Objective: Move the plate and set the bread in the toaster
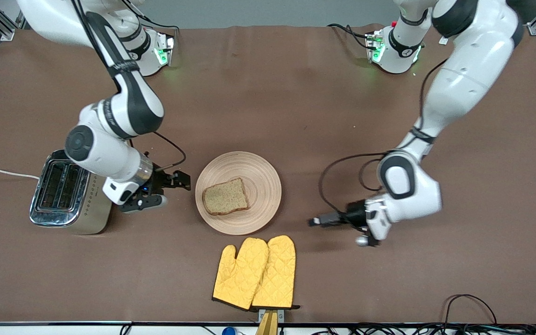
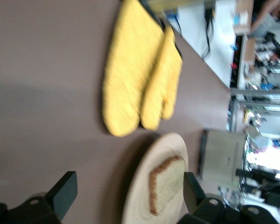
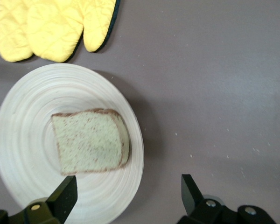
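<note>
Brown wholegrain bread slice (image 1: 225, 196) lies on round beige wooden plate (image 1: 263, 186); my right gripper (image 1: 175, 186) and left gripper (image 1: 317, 222) flank it, both spread, empty.

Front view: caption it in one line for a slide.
Bread on plate, toaster near right claw, left claw moving.
</note>
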`<state>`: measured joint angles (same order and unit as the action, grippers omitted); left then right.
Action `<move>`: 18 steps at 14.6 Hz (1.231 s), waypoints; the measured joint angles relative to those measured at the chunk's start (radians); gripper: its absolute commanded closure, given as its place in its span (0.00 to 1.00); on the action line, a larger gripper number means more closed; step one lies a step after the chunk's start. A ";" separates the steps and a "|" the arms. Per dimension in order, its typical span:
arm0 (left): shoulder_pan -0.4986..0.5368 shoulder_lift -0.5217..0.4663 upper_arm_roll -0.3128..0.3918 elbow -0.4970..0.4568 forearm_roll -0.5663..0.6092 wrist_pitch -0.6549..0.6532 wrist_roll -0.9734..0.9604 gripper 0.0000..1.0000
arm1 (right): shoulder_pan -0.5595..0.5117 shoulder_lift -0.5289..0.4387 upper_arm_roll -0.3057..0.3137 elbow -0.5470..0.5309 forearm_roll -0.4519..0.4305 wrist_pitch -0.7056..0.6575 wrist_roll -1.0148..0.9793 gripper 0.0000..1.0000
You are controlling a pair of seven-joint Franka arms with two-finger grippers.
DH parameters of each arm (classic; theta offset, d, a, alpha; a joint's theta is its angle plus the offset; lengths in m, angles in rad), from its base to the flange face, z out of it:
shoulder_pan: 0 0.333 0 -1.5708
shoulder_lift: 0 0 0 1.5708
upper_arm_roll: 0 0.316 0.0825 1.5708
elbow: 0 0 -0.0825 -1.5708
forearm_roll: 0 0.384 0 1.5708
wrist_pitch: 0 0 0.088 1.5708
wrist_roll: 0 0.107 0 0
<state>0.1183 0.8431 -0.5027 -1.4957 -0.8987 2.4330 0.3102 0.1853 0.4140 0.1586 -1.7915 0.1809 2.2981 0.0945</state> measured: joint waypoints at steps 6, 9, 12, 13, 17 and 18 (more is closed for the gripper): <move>0.262 -0.208 -0.004 0.000 0.494 -0.278 -0.310 0.00 | 0.079 0.086 0.001 0.003 -0.153 0.086 0.196 0.34; 0.299 -0.347 -0.003 0.005 0.624 -0.457 -0.358 0.00 | 0.091 0.105 0.001 0.004 -0.166 0.086 0.221 0.46; 0.298 -0.498 -0.003 0.027 0.776 -0.658 -0.393 0.00 | 0.100 0.123 0.001 0.011 -0.183 0.087 0.228 0.48; 0.291 -0.552 0.004 0.032 0.807 -0.706 -0.394 0.00 | 0.101 0.127 0.001 0.014 -0.188 0.087 0.229 0.49; 0.021 -0.752 0.305 0.030 0.874 -0.881 -0.391 0.00 | 0.104 0.142 0.001 0.021 -0.198 0.088 0.230 0.49; -0.029 -0.786 0.357 0.028 0.879 -0.919 -0.391 0.00 | 0.104 0.147 0.001 0.021 -0.200 0.094 0.235 0.48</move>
<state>0.0891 0.0571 -0.1457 -1.4682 -0.0200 1.5143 -0.0807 0.2891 0.5610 0.1594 -1.7703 -0.0190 2.3918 0.3295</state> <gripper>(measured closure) 0.000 0.485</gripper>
